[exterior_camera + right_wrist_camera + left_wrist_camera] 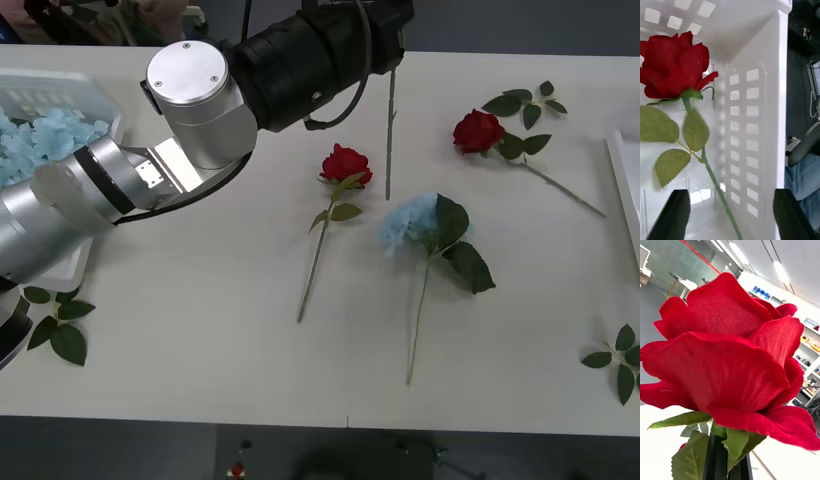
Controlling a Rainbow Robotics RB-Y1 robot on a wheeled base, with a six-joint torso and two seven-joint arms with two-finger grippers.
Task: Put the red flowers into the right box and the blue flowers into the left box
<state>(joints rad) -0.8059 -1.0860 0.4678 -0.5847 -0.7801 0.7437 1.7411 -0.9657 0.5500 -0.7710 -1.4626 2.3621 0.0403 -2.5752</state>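
The left arm (300,60) is reaching across the back of the counter (200,340), and the left end effector (727,465) is gripping a red rose (730,352) by the stem just under the bloom, its black fingers (715,461) pressing close together on it. In the front view a thin stem (389,140) is hanging straight down beneath the far end of that arm. The right end effector (730,221) is hovering with its fingers spread wide over the right box (752,123), where another rose (675,65) is lying against the slotted white wall. The rim of the right box (625,190) is showing at the counter's right edge. Two more red roses (346,165) (478,130) and one blue flower (408,222) are lying on the counter, outside both boxes. The left box (70,85) is sitting at the left edge, holding blue flowers (35,140). Loose leaf sprigs (58,325) (618,362) are lying near the front corners.
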